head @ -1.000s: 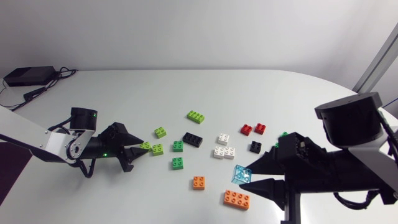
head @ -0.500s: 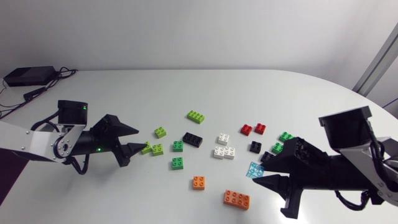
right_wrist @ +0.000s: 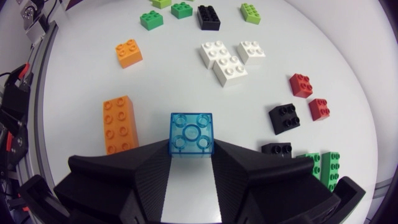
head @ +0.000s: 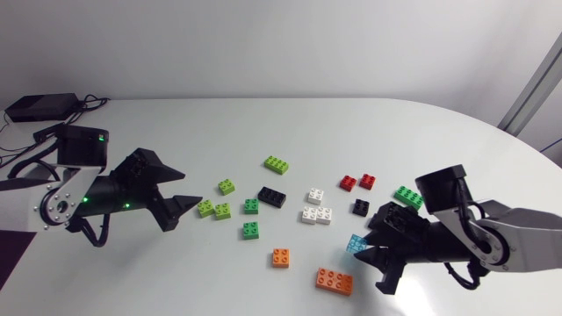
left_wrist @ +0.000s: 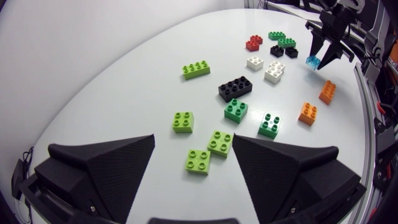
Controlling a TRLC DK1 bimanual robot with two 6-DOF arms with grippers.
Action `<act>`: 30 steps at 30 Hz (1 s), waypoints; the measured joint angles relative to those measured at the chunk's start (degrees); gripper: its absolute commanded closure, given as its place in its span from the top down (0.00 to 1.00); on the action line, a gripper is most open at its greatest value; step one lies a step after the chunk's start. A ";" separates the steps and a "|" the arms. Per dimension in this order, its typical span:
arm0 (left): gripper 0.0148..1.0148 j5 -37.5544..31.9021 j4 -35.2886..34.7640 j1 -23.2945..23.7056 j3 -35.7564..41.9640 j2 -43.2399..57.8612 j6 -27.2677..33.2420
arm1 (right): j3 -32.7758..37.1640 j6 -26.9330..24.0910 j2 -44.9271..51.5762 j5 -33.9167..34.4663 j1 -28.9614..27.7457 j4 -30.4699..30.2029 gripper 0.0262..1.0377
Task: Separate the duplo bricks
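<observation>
surface: white matte desk (head: 263, 123), far edge rounded | light: soft, even, only faint short shadows | far left corner: flat black box (head: 39, 107), dark cables (head: 63, 123) trailing across the top

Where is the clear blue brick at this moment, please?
In the head view the clear blue brick sits at the right, held by the right gripper, near the long orange brick.
</observation>
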 measured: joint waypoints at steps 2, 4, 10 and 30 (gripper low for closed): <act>0.86 -0.33 -1.18 0.00 0.00 -1.53 0.00 | 0.11 -0.57 1.90 0.57 0.02 0.28 0.25; 0.86 -0.55 -2.23 0.00 0.00 -2.56 0.00 | 0.57 -0.76 3.50 1.31 0.09 0.28 0.25; 0.87 -1.81 -3.54 0.00 -1.05 -4.61 -0.04 | 3.06 -0.79 7.21 2.80 1.66 1.92 0.25; 0.94 -5.03 -6.71 -0.04 -1.92 -10.19 -1.09 | 5.38 -1.20 14.53 5.79 3.08 10.34 0.90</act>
